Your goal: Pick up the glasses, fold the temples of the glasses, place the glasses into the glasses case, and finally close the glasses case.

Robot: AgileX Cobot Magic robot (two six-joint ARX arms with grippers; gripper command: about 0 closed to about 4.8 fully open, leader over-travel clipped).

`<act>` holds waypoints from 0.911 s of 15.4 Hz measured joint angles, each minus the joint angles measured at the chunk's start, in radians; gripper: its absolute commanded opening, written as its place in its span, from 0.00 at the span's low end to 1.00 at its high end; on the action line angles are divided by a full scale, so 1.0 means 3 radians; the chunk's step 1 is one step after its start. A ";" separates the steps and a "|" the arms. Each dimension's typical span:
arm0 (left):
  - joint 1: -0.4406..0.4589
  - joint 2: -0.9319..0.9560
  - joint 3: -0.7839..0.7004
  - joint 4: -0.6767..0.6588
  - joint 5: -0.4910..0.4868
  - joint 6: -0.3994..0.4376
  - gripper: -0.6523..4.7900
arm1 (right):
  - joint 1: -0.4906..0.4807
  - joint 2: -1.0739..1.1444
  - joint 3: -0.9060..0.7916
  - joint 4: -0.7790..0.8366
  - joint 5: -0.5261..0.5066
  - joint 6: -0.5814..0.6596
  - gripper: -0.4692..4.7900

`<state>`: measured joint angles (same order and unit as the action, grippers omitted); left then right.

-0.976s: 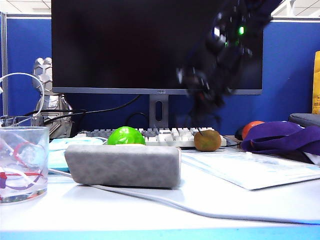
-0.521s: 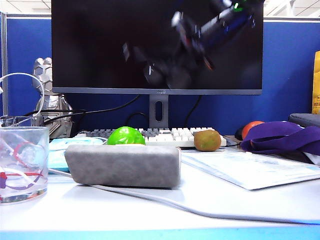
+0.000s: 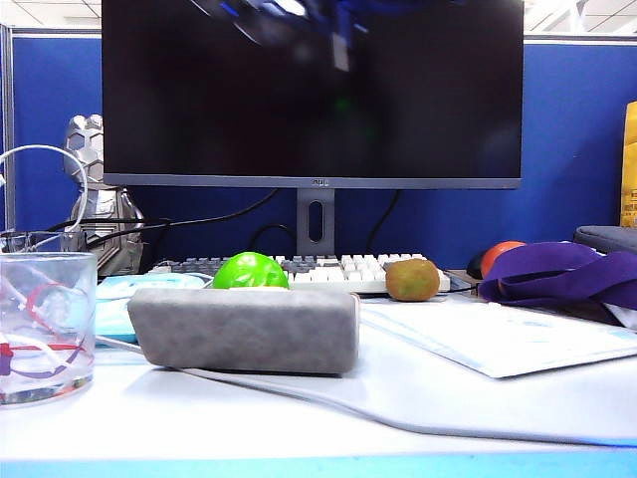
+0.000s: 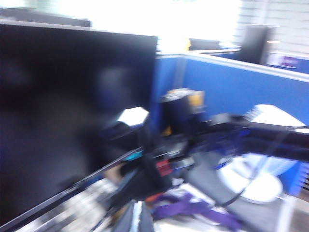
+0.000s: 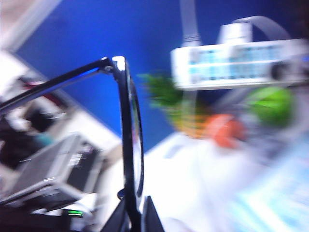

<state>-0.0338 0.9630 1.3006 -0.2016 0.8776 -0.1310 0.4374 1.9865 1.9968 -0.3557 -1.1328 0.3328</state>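
Observation:
The glasses [image 5: 131, 145] show edge-on in the right wrist view as a thin black frame. One temple [image 5: 53, 89] sticks out unfolded. My right gripper [image 5: 134, 220] is shut on the frame's lower rim and holds it in the air. The glasses case [image 3: 245, 329] lies on the white table, well below both arms. Only a blurred dark arm [image 3: 289, 15] shows at the top edge of the exterior view, and the glasses cannot be made out there. My left gripper [image 4: 135, 220] is blurred, its fingers nearly together with nothing seen between them. It faces the other arm [image 4: 193, 135].
A big monitor [image 3: 309, 90] stands behind a keyboard [image 3: 328, 269]. A green ball [image 3: 251, 270], a kiwi [image 3: 413, 280] and a purple cloth bundle [image 3: 557, 274] lie behind the case. A glass cup [image 3: 45, 324], papers [image 3: 498, 334] and a white cable [image 3: 398, 418] are in front.
The blurred arm in front of the monitor has risen and swung left, from mid-screen on the right to the frame's top edge. The case and the other things have stayed put.

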 measured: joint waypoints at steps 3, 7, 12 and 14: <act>-0.0220 0.0001 0.0000 0.0017 0.0036 0.0000 0.11 | 0.0278 -0.0036 0.0000 0.0130 -0.0141 0.0130 0.09; -0.0225 0.0001 0.0000 0.0017 0.0058 0.0000 0.11 | 0.0601 -0.0106 0.0000 0.0198 -0.0233 0.0207 0.09; -0.0226 0.0031 0.0001 -0.0079 0.0122 0.0058 0.11 | 0.0647 -0.0304 -0.0004 0.0539 -0.0245 0.0451 0.09; -0.0233 0.0048 0.0013 -0.0103 0.0156 0.0089 0.11 | 0.0647 -0.0343 -0.0008 0.0734 -0.0215 0.0601 0.09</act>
<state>-0.1036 0.9775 1.3045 -0.2325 0.9245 -0.1043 0.6315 1.8835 1.9945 -0.1356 -1.1973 0.5133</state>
